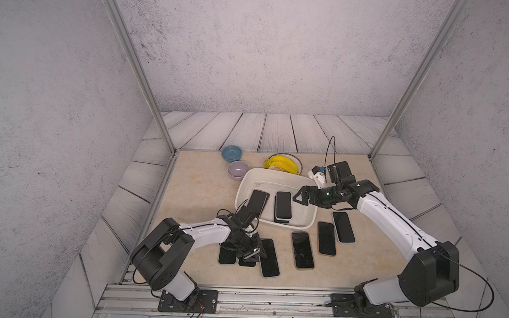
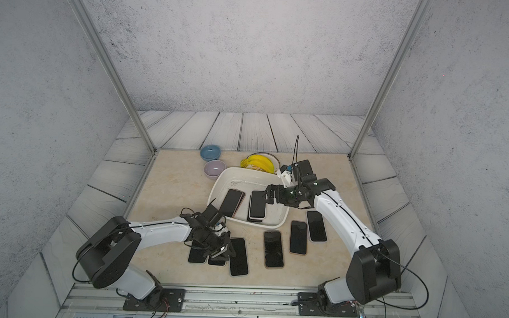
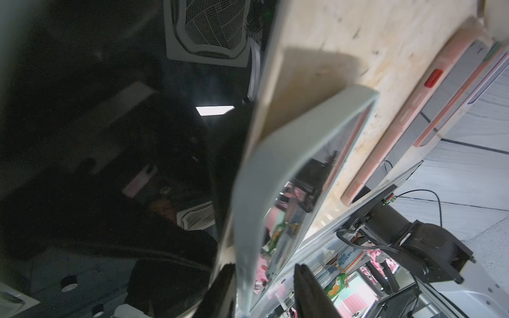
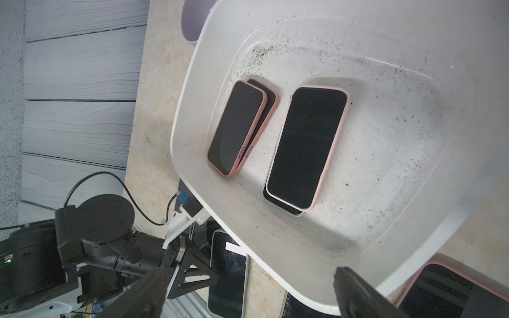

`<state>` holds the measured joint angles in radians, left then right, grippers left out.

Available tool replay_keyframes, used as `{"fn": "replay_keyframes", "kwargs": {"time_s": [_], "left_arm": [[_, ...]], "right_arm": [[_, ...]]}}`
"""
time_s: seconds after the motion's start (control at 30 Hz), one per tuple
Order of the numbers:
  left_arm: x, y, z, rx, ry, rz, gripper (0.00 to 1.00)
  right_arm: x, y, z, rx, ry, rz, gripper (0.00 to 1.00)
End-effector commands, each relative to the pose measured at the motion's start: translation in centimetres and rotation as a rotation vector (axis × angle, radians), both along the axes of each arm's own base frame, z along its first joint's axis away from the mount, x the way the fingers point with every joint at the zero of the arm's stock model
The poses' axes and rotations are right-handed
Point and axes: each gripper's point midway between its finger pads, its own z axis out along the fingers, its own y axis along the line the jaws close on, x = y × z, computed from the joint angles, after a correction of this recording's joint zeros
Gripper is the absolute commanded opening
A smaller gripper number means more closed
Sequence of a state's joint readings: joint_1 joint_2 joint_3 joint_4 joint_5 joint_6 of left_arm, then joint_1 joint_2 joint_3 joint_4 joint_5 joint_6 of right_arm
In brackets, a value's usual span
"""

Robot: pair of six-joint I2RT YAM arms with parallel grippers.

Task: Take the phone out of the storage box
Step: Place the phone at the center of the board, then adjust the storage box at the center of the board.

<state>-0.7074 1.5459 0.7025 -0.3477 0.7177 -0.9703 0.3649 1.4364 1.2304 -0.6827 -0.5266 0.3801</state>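
On the table (image 1: pixel 202 193), inside the storage box (image 1: pixel 299 215), the nearest phone (image 1: pixel 283 206) lies long axis front to back, just left of our right tool (image 1: pixel 297 194), spread wide above the rim; whether our nearer left tool (image 1: pixel 254 251) grips, we cannot tell.

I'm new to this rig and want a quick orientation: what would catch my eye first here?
Dark phones lie flat across the beige table, in front of the white storage box, which holds two more stacks of phones. The right gripper hangs open over the box, while the left gripper sits low among the nearest phones. Yellow bananas behind the box are the brightest thing.
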Motion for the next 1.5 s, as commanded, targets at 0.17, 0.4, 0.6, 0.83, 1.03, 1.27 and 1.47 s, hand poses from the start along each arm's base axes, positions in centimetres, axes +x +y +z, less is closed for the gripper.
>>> {"fn": "replay_keyframes", "kwargs": {"time_s": [0.17,0.4,0.6,0.83,1.03,1.27,1.47], "left_arm": [[0.9,0.2,1.4,0.053,-0.037,-0.04,0.55],[1.9,0.3,2.7,0.082,-0.091,-0.072,0.67],[3.1,-0.8,2.6,0.08,-0.095,-0.095,0.68],[2.2,0.5,3.1,0.125,-0.09,-0.136,0.68],[2.3,0.6,2.0,0.137,-0.079,-0.137,0.69],[3.9,-1.0,1.5,0.109,-0.097,-0.138,0.69],[4.6,-2.0,1.2,0.093,-0.098,-0.133,0.69]], "right_arm": [[0.4,0.4,0.4,0.019,-0.012,0.02,1.0],[0.7,0.5,0.6,0.021,-0.018,0.02,1.0],[1.1,0.6,0.8,0.021,-0.026,0.016,1.0],[0.9,0.1,0.7,-0.004,-0.031,0.016,1.0],[1.0,0.2,0.7,-0.001,-0.027,0.013,1.0],[1.0,0.0,0.7,-0.011,-0.026,0.016,0.99],[0.7,-0.2,0.5,-0.024,-0.022,0.02,1.0]]}}
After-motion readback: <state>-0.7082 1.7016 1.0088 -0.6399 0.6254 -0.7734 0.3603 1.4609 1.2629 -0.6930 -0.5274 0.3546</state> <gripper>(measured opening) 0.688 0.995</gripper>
